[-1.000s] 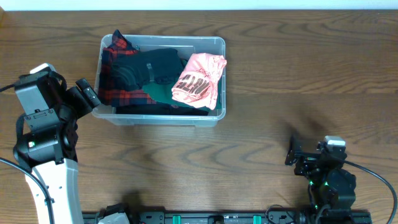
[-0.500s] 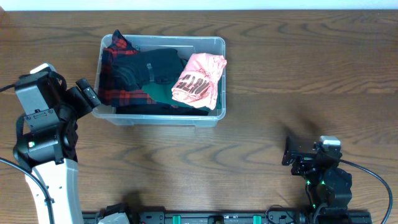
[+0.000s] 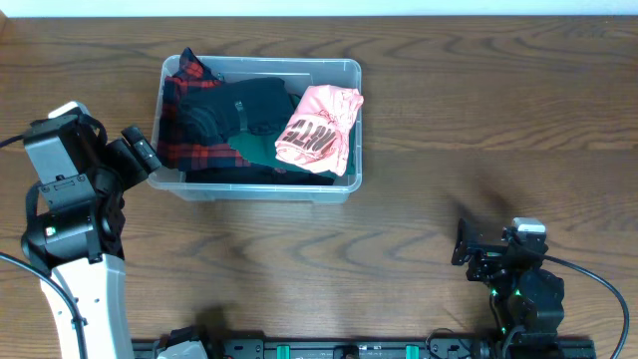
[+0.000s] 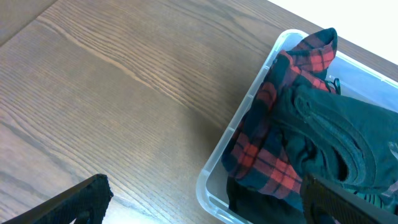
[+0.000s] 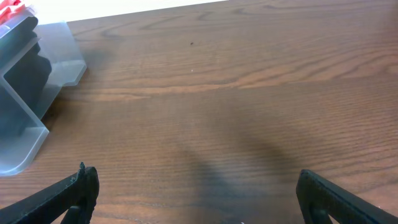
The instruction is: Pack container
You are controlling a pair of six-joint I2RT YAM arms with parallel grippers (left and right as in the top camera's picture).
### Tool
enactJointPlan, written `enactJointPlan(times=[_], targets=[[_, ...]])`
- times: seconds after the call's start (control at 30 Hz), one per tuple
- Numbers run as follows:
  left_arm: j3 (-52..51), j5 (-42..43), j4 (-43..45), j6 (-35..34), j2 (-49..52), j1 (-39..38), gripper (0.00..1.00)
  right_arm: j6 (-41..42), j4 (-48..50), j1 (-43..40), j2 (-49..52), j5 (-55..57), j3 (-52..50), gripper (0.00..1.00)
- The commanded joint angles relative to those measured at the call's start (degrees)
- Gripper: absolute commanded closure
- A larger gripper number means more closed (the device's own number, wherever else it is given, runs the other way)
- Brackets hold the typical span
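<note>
Jaws on both arms spread full, nothing held. Left gripper [image 3: 142, 157]: bin [image 3: 337, 67] just ahead, its near end well below the fingers. Right gripper [image 3: 465, 247]: low over wood-grain table [image 3: 469, 120], bin well off to front-left. Bin is clear rigid plastic with rounded corners. Inside, soft folded cloth: red plaid [image 3: 173, 120], dark knits [image 3: 244, 108], pink top [image 3: 317, 130] lapping rim. Packing looks done, so arms likely parked clear.

Lit bright and even, diffuse from overhead. Cast only soft, faint shadows on the table [image 3: 449, 100]: a dim patch right of centre, a darker band along the container [image 3: 299, 189] near wall. Clipped to pure white beyond the far table edge. Rendered overhead sharp; went slightly soft on the fingertips [image 5: 74, 186] in the wrist views.
</note>
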Motion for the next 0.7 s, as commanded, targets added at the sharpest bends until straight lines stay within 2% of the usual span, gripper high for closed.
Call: enactJointPlan(times=[0.0, 0.17, 0.37, 0.67], targets=[[-0.3, -0.7, -0.1, -0.9, -0.5, -0.3, 0.02, 0.6, -0.1, 0.4, -0.6, -0.2, -0.2, 0.01], [-0.5, -1.2, -2.1, 0.0, -6.0, -2.8, 0.02, 0.6, -0.1, 0.4, -0.6, -0.2, -0.2, 0.01], [-1.4, -1.6, -6.3, 0.4, -15.3, -9.8, 0.02, 0.6, -0.1, 0.4, -0.6, -0.2, -0.2, 0.01], [-6.5, -1.5, -6.4, 4.6, -28.4, -16.5, 0.02, 0.6, -0.1, 0.4, -0.6, -0.2, -0.2, 0.01]])
